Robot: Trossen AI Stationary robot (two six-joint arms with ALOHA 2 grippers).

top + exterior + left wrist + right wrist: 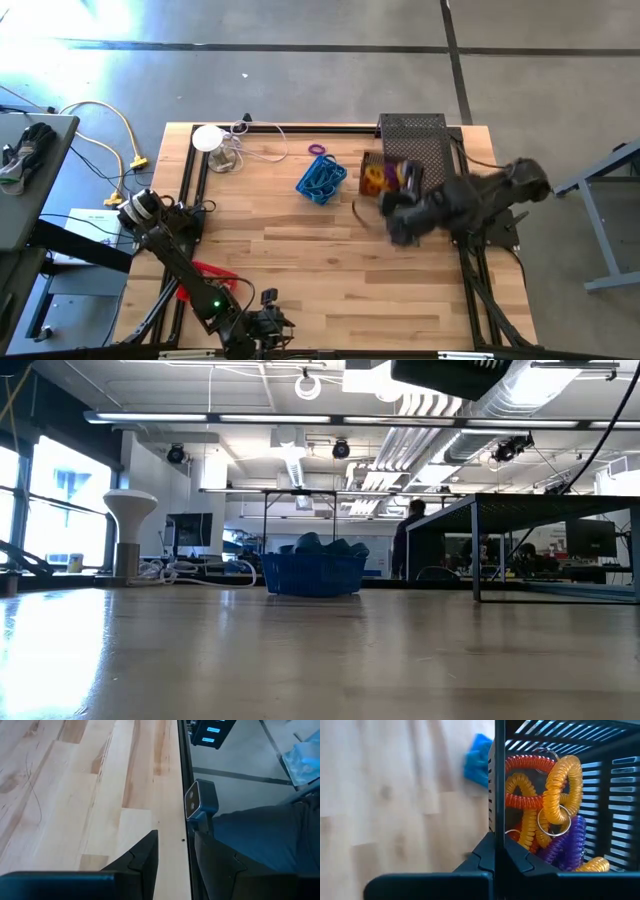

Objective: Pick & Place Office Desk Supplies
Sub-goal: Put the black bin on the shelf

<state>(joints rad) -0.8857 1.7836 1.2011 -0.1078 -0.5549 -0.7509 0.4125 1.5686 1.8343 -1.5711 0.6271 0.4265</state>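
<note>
Left end effector (268, 322), bottom centre of the high view at the tabletop's (300, 260) near edge: fingers (145, 855) part-way open with a narrow gap, nothing between them, hovering over the tabletop edge.

Right end effector (395, 225), centre right of the high view: fingers pressed fully together, gripping the wall of the black mesh basket (392, 172).

Count, high view:
- 1 black mesh basket, upper right of centre, holding a pile of coiled rings (555, 795) in orange, yellow, red and purple; number in the pile unclear.
- 1 blue mesh basket (321, 180), centre, set corner-on to the tabletop edges, filled with blue items.
- 1 loose purple ring (318, 150), lying flat just beyond the blue basket.
- 1 dark thin band (362, 212), left of the right end effector, long axis running upper left to lower right.
- 1 red item (205, 272), lower left under the left arm, long axis roughly left-right.
</note>
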